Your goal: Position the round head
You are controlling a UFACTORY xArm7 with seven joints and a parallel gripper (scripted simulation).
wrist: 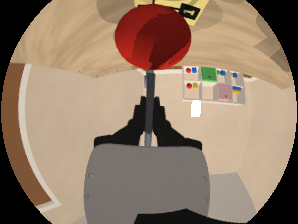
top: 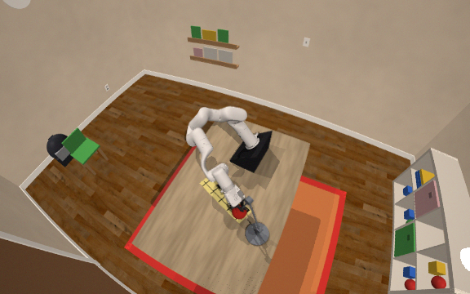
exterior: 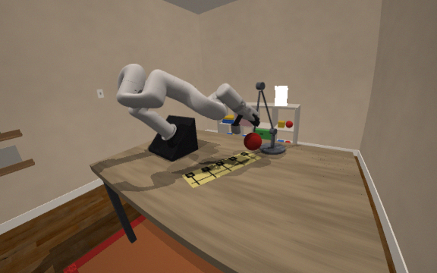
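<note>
The lamp's grey round foot stands on the bench, with its elbow joint high above. Its red round head hangs clear of the bench over the foot end of the yellow strip, near mark 1. My gripper is shut on the thin grey lamp rod just above the head. The mark under the head is hidden in the wrist view.
The arm's black base block sits at the bench's back. A white shelf with coloured blocks stands beyond the lamp. An orange rug lies under the bench.
</note>
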